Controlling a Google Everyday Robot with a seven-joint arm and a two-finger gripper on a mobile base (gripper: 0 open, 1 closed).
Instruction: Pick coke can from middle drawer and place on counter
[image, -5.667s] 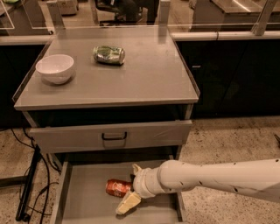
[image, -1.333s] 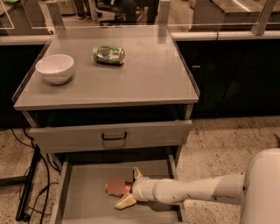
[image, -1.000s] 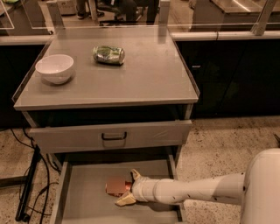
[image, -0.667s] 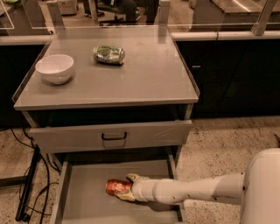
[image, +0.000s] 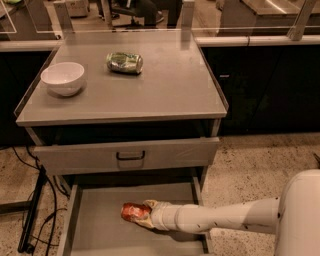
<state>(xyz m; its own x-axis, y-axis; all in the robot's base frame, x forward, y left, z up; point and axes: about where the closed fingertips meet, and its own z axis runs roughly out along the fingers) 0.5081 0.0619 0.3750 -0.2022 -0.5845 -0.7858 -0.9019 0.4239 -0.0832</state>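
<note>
Coke can (image: 131, 211) lies on its side on the floor of the middle drawer (image: 97, 232), near the drawer's centre, with its long axis running left to right. Its right end is hidden by the hand (image: 143, 214), so only the red-orange body and the left end show. The hand is clamped on the coke can, with one cream finger above it and one below. The lettering on the can cannot be read.

The arm (image: 220, 220) reaches the hand from the right, crossing over the drawer's right wall. The white body at the lower right corner is cut off by the frame edge. The drawer's front edge is also cut off at the bottom, and its rear lies in shadow under the upper drawer (image: 80, 159), which stands slightly pulled out and overhangs that rear part.

Bare drawer floor extends left of the can to the left wall.

On the tabletop (image: 170, 90), a white bowl (image: 63, 78) and a green can (image: 124, 62) occupy the left and rear; the right half and front strip are bare up to the raised rim.
</note>
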